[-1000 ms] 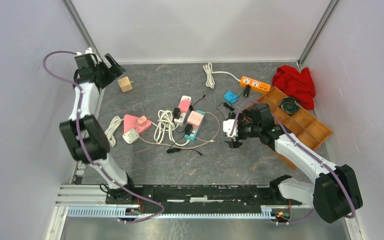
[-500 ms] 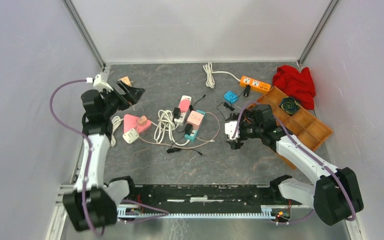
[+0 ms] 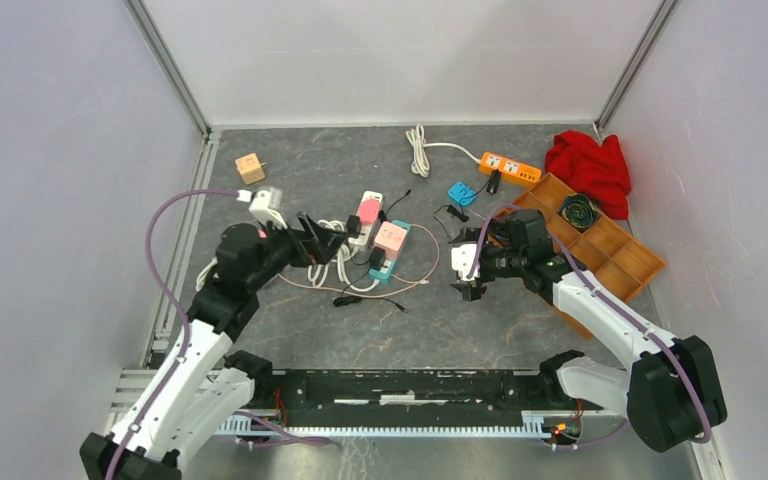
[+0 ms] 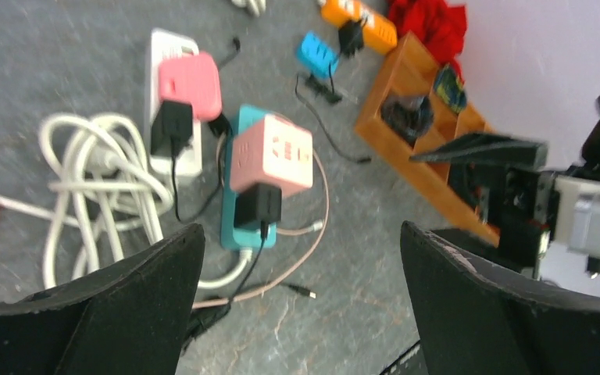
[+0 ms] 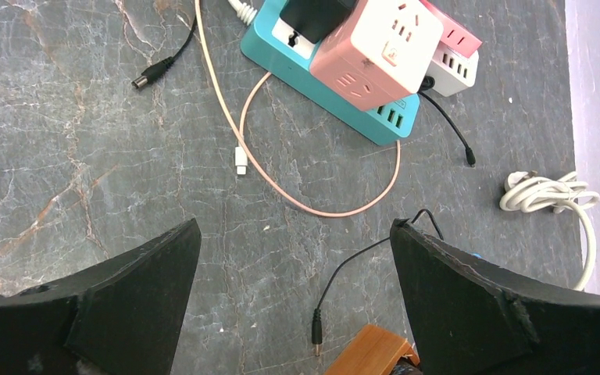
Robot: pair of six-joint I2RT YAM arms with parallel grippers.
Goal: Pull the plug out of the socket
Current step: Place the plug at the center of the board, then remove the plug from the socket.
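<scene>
A teal power strip (image 4: 231,226) lies mid-table with a pink cube socket (image 4: 272,152) on it and a black plug (image 4: 259,205) in its near end. Beside it, a white strip (image 4: 164,48) carries a pink adapter (image 4: 191,82) and a second black plug (image 4: 172,125). My left gripper (image 3: 335,240) hovers open just left of the strips, above the coiled white cable (image 4: 98,168); nothing sits between its fingers (image 4: 125,305). My right gripper (image 3: 460,267) stands open to the right of the teal strip (image 5: 320,78), over bare table, with its jaws empty.
An orange power strip (image 3: 508,166), a blue adapter (image 3: 461,193) and a red cloth (image 3: 590,165) lie at the back right. A wooden compartment tray (image 3: 600,240) sits close behind the right gripper. A tan cube (image 3: 250,167) adapter rests back left. Loose thin cables (image 3: 400,285) trail near the strips.
My left arm has swung from the far left corner down toward the middle and now points at the strips. The right gripper has hardly moved. Both stay open.
</scene>
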